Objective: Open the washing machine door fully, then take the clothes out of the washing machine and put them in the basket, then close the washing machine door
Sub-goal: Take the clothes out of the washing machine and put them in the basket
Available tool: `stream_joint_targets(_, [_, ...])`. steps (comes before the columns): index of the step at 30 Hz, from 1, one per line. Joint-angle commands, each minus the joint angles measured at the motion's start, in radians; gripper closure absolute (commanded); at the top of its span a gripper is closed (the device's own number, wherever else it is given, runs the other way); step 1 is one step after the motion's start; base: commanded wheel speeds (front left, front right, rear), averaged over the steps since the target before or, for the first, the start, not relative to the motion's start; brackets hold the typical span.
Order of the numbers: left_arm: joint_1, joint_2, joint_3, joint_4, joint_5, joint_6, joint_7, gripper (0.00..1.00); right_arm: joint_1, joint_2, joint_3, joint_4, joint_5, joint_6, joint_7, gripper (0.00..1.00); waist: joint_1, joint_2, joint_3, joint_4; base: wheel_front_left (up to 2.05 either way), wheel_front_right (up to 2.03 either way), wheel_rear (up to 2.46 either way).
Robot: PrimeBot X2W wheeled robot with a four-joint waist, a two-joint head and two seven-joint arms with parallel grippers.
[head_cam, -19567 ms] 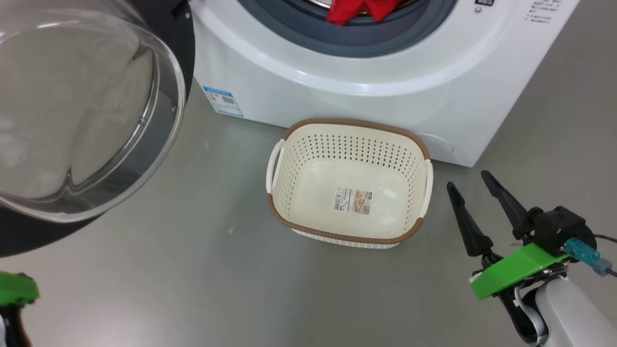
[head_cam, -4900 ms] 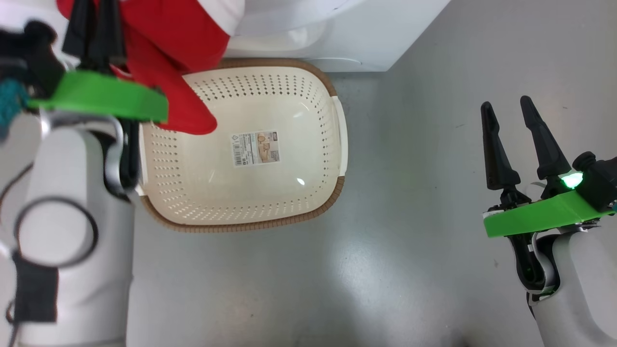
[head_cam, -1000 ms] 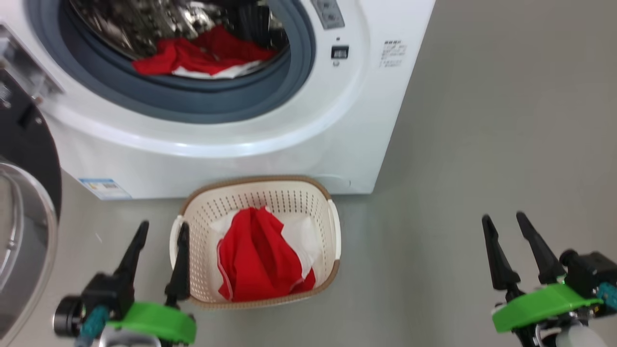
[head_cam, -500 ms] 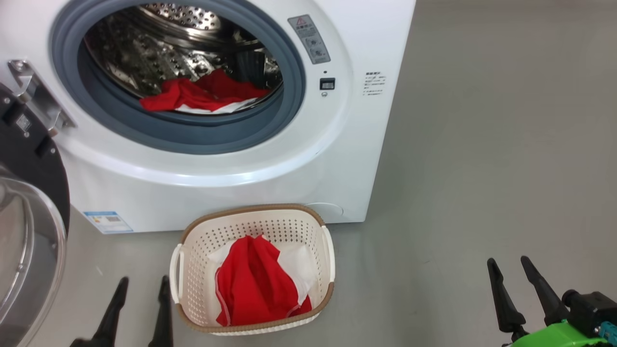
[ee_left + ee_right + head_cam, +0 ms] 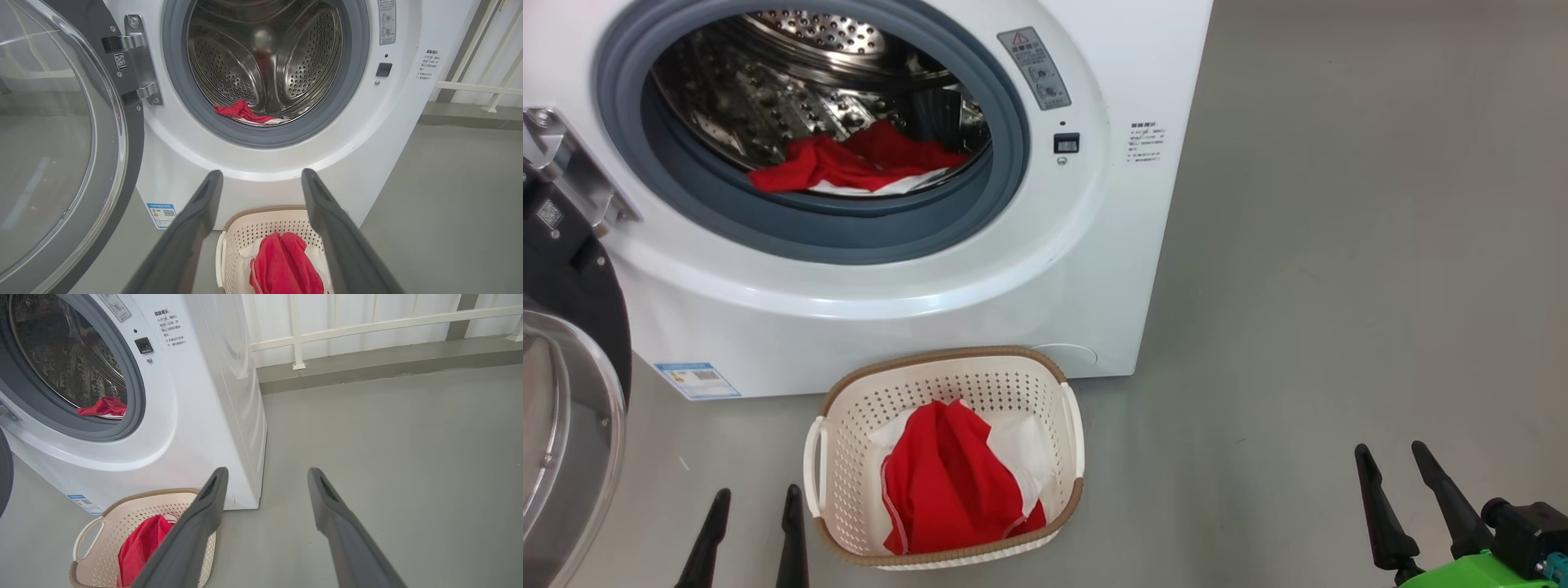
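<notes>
Right, risks: the clothes (image 5: pixel 849 163) left in the drum sit low at its front, just behind the grey rubber ring (image 5: pixel 849 237). Going in, the left pincer (image 5: pixel 757 492) could catch that ring, or nip only the red layer and leave the white one. The open washing machine door (image 5: pixel 580 294) hangs close on the left, so an arm swing could clip it.

Both pincers are spread wide and empty. Left one sits low, just left of the basket (image 5: pixel 939 354), which holds one red piece. Drum clothes are well up and ahead of it. Right pincer (image 5: pixel 1390 447) is well off right.
</notes>
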Motion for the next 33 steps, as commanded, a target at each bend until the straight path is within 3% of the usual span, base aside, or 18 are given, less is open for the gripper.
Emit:
stream_joint_targets(1, [-0.023,0.012,0.027,-0.028,-0.006,0.007,-0.008,0.0,-0.019,-0.019,0.015,-0.025,-0.012,0.006,-0.006,0.0,0.0,0.0,0.005,0.001,0.0,0.0,0.0])
stream_joint_targets(12, [-0.061,0.012,0.014,-0.011,-0.004,0.006,-0.008,0.0,-0.046,-0.012,0.015,-0.027,-0.011,0.006,-0.006,0.0,0.0,0.0,0.04,0.003,0.0,0.0,0.0])
stream_joint_targets(17, [-0.155,0.012,-0.025,0.066,0.013,-0.005,-0.008,0.0,-0.075,-0.003,0.014,-0.03,-0.011,0.006,-0.006,0.0,0.0,0.0,0.087,0.008,0.0,0.0,0.0])
stream_joint_targets(24, [-0.447,0.037,-0.08,0.266,0.057,-0.027,-0.007,0.0,-0.141,0.012,0.031,-0.038,-0.011,0.006,-0.006,0.0,0.0,0.0,0.196,0.003,0.0,0.0,0.0])
stream_joint_targets(33, [-0.905,0.117,-0.136,0.527,0.085,-0.054,0.038,0.0,-0.237,0.029,0.043,-0.054,-0.008,0.006,-0.006,0.0,0.0,0.0,0.358,-0.033,0.0,0.0,0.0])
